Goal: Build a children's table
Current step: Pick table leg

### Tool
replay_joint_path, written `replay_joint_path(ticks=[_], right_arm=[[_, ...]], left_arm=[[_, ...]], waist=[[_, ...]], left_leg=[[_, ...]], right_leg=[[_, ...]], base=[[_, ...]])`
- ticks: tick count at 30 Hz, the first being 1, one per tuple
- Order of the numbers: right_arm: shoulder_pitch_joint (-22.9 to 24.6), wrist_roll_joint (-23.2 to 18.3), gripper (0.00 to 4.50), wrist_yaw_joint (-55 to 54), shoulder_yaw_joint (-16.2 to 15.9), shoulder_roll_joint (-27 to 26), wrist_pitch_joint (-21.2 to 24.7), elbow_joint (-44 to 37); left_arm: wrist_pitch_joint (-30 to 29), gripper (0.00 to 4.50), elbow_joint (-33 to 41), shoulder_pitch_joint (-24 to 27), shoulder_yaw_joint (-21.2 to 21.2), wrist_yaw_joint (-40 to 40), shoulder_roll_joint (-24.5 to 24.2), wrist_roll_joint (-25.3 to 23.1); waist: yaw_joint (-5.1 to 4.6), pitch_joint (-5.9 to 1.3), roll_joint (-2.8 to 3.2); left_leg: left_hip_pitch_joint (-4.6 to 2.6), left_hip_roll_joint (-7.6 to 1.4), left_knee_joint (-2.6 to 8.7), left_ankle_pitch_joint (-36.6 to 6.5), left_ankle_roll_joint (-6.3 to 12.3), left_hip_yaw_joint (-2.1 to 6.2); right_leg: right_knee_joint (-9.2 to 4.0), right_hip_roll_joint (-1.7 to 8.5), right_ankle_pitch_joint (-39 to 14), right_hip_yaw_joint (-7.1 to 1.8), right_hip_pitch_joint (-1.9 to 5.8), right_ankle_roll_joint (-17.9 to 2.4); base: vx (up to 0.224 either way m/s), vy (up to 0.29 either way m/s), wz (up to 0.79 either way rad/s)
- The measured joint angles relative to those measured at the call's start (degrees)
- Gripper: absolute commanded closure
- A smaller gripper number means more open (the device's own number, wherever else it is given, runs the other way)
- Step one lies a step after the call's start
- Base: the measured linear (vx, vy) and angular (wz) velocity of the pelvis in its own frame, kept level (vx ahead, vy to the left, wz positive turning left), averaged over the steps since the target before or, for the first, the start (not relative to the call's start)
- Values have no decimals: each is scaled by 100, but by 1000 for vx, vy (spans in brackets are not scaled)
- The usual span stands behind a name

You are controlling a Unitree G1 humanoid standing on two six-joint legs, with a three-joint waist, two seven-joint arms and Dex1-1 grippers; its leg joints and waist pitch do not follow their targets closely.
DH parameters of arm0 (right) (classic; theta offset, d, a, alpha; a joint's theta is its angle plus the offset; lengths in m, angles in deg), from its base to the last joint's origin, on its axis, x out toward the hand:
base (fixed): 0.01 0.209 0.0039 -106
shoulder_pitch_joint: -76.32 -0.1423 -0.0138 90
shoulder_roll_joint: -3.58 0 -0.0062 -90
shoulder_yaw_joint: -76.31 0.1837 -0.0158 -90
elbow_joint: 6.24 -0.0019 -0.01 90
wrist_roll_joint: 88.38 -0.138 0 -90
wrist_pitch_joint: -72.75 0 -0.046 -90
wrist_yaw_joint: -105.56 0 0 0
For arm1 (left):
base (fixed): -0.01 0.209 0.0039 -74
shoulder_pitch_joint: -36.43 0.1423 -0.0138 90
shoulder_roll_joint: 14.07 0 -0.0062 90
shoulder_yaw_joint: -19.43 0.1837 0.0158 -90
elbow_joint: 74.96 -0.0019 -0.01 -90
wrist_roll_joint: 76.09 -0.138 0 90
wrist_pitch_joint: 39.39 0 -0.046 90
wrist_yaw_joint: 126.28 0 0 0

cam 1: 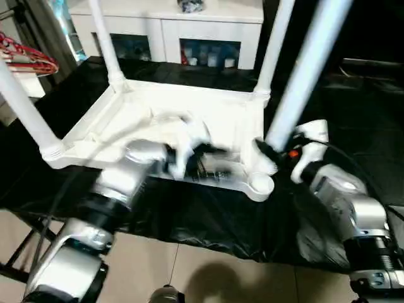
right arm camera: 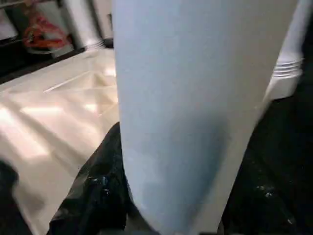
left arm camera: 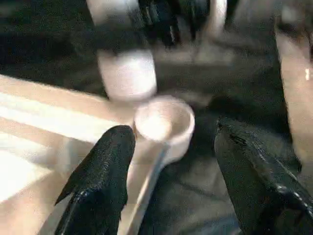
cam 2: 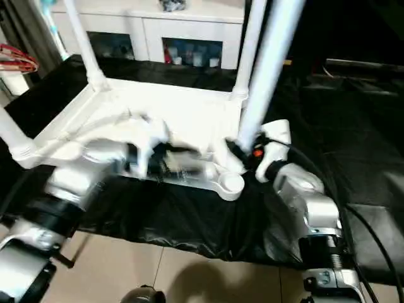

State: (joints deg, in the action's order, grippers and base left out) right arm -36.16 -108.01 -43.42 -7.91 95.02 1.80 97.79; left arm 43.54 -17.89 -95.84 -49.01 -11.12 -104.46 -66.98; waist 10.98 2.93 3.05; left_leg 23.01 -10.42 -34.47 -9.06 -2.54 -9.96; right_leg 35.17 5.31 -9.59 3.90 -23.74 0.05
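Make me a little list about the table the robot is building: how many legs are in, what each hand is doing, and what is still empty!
tabletop: upside down on the black cloth
legs standing in sockets: three
fourth leg: in the right gripper, not in its socket yet
empty socket: near right corner, just below the held leg
left gripper: fingers apart, holding nothing, close to the empty socket
behind the table: white cabinet
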Motion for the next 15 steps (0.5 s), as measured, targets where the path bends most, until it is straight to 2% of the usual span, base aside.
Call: replay_joint_path(ticks=[3, 5, 8, 10, 13, 15], right_arm=[[239, 3, 259, -72, 53, 20, -37, -237], [304, 4, 259, -72, 48, 29, -45, -311], [427, 7, 259, -78, 54, 68, -45, -475], [486, 7, 259, -86, 53, 71, -45, -536], [508, 14, 259, -98, 45, 70, -45, -606], [507, 20, 259, -98, 37, 70, -45, -663]], left_arm=[[598, 186, -1058, -390, 201, -44, 104, -437], [806, 219, -1482, -570, 262, 0, 114, -612], [1102, 228, -1979, -777, 364, 132, 159, -826], [1305, 262, -2406, -955, 368, 215, 226, -961], [1532, 273, -2864, -1131, 359, 274, 336, -1094], [1614, 298, -3071, -1199, 359, 277, 350, -1169]], waist=[[-16, -1, 41], [-65, -6, 71], [-123, -21, 101], [-146, -26, 114], [-159, -30, 137], [-158, -31, 144]], left_leg=[[0, 1, -1, 0, 0, 0], [1, 2, -1, 0, 0, 0], [2, 2, 1, 0, 1, 1], [1, 2, 1, 0, 1, 1], [1, 3, 0, 0, 1, 1], [0, 2, 0, 0, 1, 1]], right_leg=[[-2, 0, 4, -1, 0, 4], [-4, 0, 5, -2, 0, 3], [-4, 1, 5, 1, -1, 4], [-4, 1, 5, 1, 0, 3], [-8, 1, 7, 1, 2, 0], [-8, 1, 8, 1, 2, -1]], base=[[0, 0, 0], [0, 0, 0], [0, 0, 0], [0, 0, 0], [0, 0, 0], [0, 0, 0]])
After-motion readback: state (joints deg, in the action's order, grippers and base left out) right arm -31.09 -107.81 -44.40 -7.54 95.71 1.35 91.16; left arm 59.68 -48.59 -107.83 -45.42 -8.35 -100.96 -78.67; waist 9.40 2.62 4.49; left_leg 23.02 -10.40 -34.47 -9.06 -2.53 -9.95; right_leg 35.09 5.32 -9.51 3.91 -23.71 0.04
